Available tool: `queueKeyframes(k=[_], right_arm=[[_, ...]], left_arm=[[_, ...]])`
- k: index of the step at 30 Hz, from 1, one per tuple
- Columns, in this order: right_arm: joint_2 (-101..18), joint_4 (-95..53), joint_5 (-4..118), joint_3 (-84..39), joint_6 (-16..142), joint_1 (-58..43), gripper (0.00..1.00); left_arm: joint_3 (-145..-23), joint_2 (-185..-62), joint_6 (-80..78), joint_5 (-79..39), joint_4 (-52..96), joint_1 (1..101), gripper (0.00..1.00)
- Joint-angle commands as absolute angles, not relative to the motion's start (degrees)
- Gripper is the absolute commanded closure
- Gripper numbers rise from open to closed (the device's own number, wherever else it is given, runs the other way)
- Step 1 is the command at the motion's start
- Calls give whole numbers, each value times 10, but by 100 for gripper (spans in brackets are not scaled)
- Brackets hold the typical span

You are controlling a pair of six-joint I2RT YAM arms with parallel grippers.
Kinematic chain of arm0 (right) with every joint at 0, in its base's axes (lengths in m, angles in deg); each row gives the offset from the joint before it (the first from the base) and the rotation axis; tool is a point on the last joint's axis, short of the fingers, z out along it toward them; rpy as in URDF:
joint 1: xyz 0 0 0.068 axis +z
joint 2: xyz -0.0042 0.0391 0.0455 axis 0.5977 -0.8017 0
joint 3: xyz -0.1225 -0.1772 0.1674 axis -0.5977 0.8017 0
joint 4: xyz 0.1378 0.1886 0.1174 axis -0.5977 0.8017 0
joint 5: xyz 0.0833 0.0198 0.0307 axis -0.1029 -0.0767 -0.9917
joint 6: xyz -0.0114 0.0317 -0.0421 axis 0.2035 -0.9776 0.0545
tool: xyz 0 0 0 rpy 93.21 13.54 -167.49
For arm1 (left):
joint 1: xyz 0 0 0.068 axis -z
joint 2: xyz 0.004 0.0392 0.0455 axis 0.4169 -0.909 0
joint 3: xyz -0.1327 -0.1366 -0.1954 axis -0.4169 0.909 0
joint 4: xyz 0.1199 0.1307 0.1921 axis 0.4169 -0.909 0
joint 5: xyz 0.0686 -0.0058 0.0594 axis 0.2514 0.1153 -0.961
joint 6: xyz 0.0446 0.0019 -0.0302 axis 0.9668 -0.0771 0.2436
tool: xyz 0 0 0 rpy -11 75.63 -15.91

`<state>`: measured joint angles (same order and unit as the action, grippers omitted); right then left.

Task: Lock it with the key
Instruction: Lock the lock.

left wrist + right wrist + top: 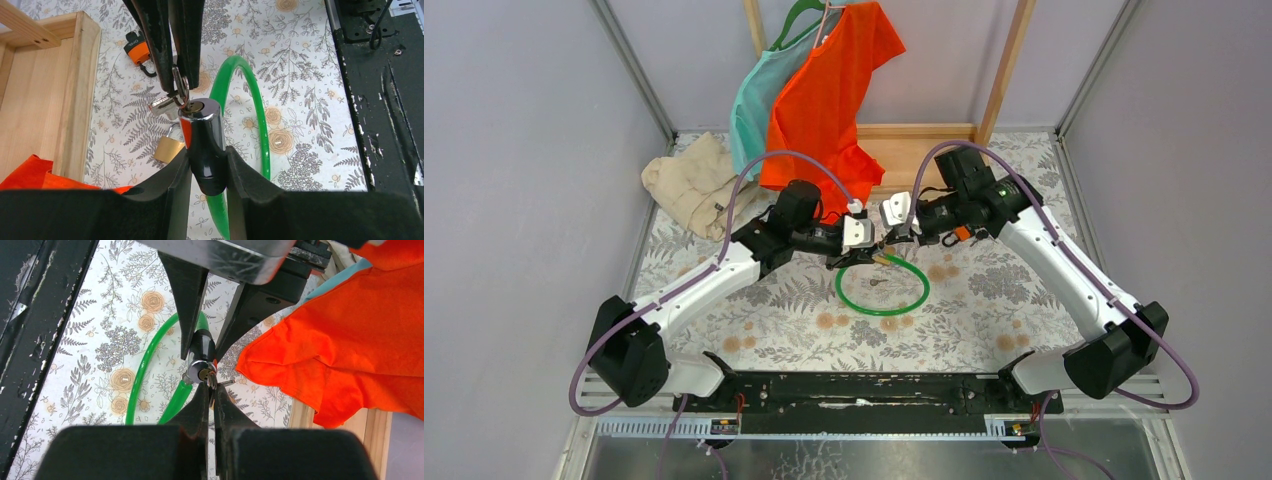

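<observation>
Left pincer (207, 167) around lock (201, 131); right pincer (210, 392) tight, seemingly on key (181, 95).

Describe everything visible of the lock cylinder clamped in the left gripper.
The lock cylinder is a short barrel with a polished chrome top, a brass-coloured keyhole in its end face and a glossy dark body. It joins the green cable, whose loop hangs above the table. It is clamped between the left gripper's fingers, off the table. The right gripper holds a small metal key at the keyhole; depth unclear.
</observation>
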<state>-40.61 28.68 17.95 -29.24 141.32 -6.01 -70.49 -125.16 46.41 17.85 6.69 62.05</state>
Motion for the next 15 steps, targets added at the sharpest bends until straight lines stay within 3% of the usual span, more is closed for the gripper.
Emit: queueKeyframes(k=[1, 15], right_arm=[[-388, 278, 269, -331, 1392, -77, 100], [-395, 311, 278, -359, 1370, -82, 100]], left_arm=[[-674, -1243, 498, 184, -11, 624, 100], [-669, -1234, 500, 167, -11, 624, 100]])
